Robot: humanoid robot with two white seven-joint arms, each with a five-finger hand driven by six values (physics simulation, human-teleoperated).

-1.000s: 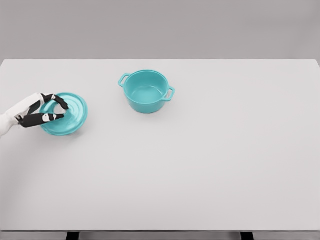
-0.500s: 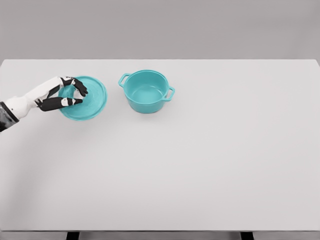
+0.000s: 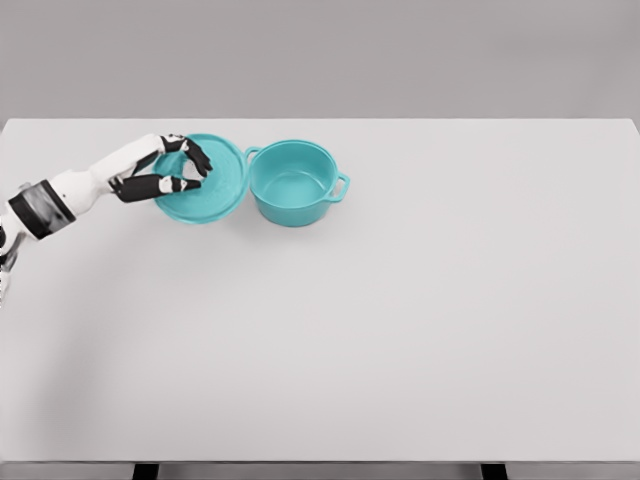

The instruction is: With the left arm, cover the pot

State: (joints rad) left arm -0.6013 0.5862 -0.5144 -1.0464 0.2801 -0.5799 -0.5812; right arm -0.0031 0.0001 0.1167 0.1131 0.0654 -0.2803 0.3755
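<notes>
Head view: the left hand comes in from the left edge and has its dark fingers pinched around the middle of the teal lid, gripping it; the knob itself is hidden under the fingers. The lid is tilted, its face turned partly toward the camera, and it seems to be lifted off the white bench, though the clearance is hard to judge.

The pot lies to the right of the hand, open and upright, handles pointing to either side. The lid's right rim sits just beside, perhaps overlapping, the pot's left handle.

The coming move looks like a carry rightward, then levelling the lid over the pot's mouth. The right arm does not show.
</notes>
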